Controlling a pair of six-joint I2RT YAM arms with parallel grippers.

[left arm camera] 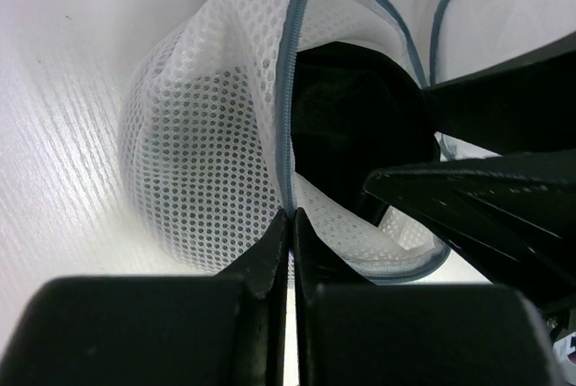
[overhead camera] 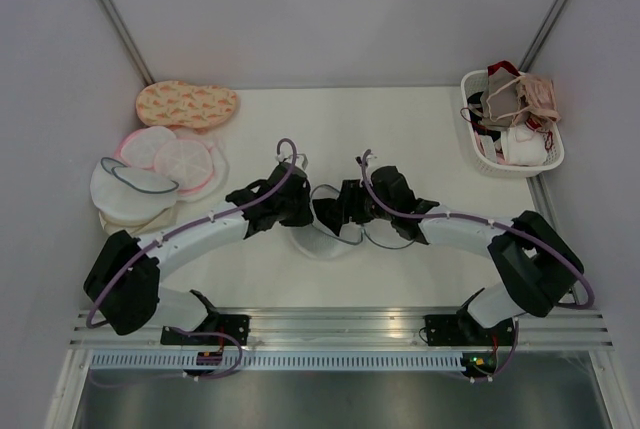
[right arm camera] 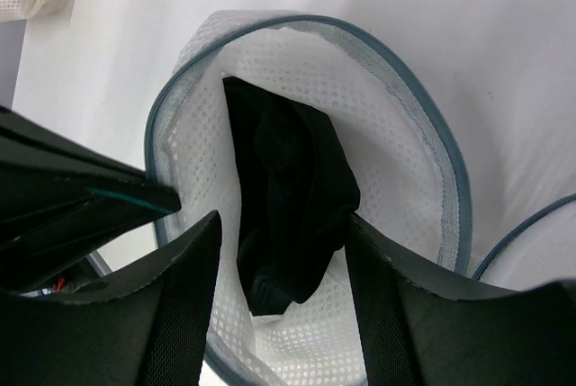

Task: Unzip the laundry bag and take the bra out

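Note:
The laundry bag (overhead camera: 322, 242), white mesh with a grey-blue zipper rim, lies unzipped at the table's middle between both arms. My left gripper (left arm camera: 292, 215) is shut on the bag's rim and mesh wall (left arm camera: 198, 143), holding the mouth open. The black bra (right arm camera: 288, 197) lies bunched inside the open bag (right arm camera: 423, 107); it also shows in the left wrist view (left arm camera: 355, 125). My right gripper (right arm camera: 281, 224) is open inside the bag's mouth, one finger on each side of the bra. In the top view the two grippers (overhead camera: 305, 211) (overhead camera: 338, 214) meet over the bag.
A white basket (overhead camera: 545, 159) of beige, pink and white bras stands at the back right. An orange patterned bag (overhead camera: 187, 104), pink-rimmed round bags (overhead camera: 175, 157) and other white mesh bags (overhead camera: 130, 194) are piled at the left.

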